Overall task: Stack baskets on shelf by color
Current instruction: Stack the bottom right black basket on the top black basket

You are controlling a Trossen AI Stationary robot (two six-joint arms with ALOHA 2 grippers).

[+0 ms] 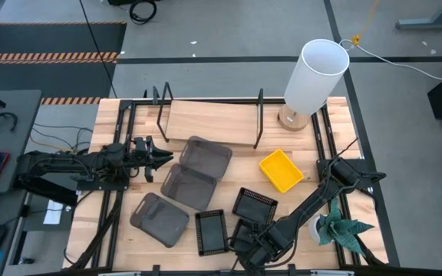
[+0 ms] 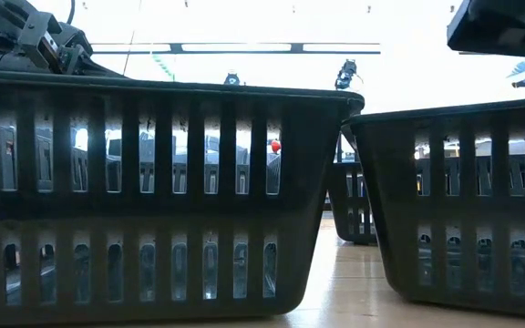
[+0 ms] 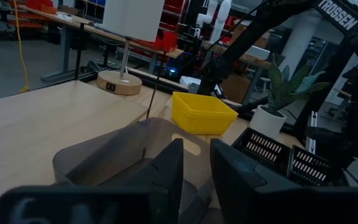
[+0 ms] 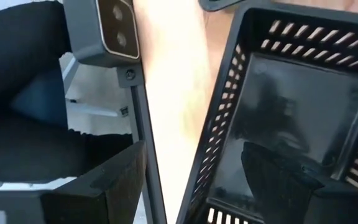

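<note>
Three grey baskets (image 1: 206, 157) (image 1: 189, 186) (image 1: 159, 218) lie on the table in front of the shelf (image 1: 209, 123). A yellow basket (image 1: 282, 170) sits to their right. Black mesh baskets (image 1: 211, 230) (image 1: 254, 205) rest near the front edge. My right gripper (image 1: 253, 249) points steeply down over a third black basket (image 4: 291, 106) and is open. One finger is above the inside of the basket and the other is above the table outside its side wall (image 4: 219, 124). My left gripper (image 1: 156, 159) is level and open, left of the grey baskets and holding nothing.
A tall white cylinder lamp (image 1: 313, 77) stands at the shelf's right end. A potted plant (image 1: 340, 228) sits at the front right corner. A small camera box (image 4: 104, 31) sits on the table's near edge, close to my right gripper. Bare wood (image 1: 313, 153) shows right of the yellow basket.
</note>
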